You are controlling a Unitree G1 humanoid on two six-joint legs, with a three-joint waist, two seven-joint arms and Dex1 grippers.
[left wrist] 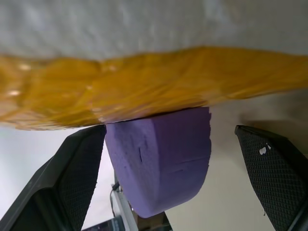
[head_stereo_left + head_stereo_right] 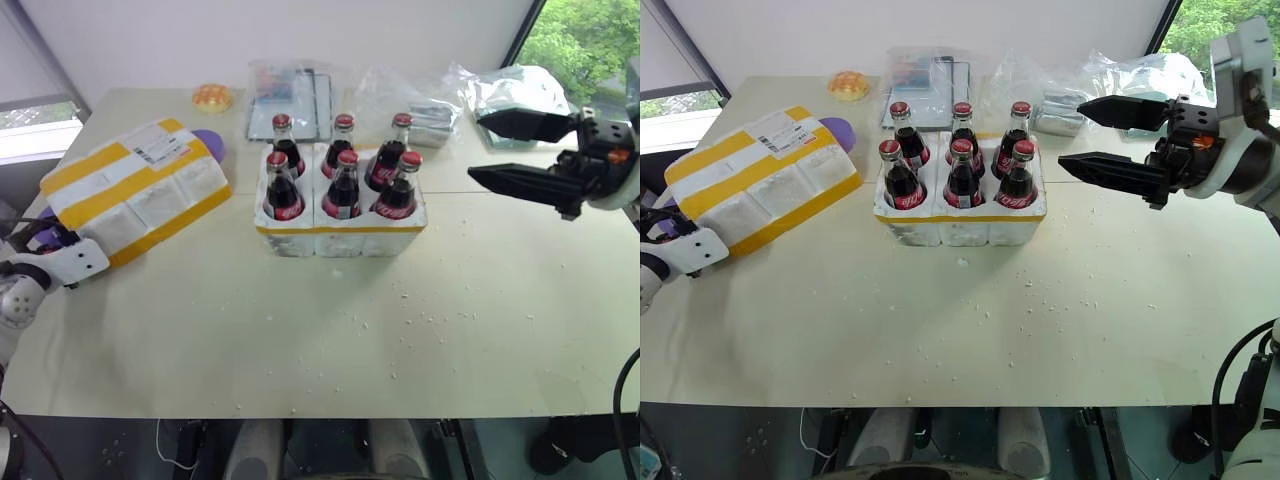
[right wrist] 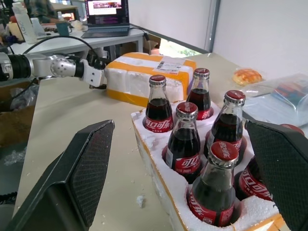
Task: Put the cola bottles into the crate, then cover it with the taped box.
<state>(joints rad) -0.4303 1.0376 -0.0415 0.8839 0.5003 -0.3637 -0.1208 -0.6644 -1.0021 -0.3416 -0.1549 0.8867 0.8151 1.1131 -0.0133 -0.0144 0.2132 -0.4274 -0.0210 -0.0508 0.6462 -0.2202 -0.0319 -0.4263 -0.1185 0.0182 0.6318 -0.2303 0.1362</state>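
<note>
Several cola bottles [image 2: 344,185] with red caps stand upright in the wells of the white crate [image 2: 340,240] at the table's middle. To its left, the taped box [image 2: 135,190] lies tilted, label up. At the box's near left corner, my left gripper [image 1: 168,130] is open. Its fingers [image 1: 79,163] stand either side of a purple foam block [image 1: 163,163] under the box's yellow-taped edge [image 1: 144,91]. My right gripper [image 2: 476,147] hovers open to the right of the crate, above the table, pointing at the bottles [image 3: 183,139], with nothing between its fingers.
A bun [image 2: 213,97], a clear plastic pack [image 2: 290,95] and crinkled silver bags [image 2: 510,90] lie along the table's back. A purple disc [image 2: 212,145] peeks out behind the box. Styrofoam crumbs [image 2: 420,320] dot the bare tabletop in front of the crate.
</note>
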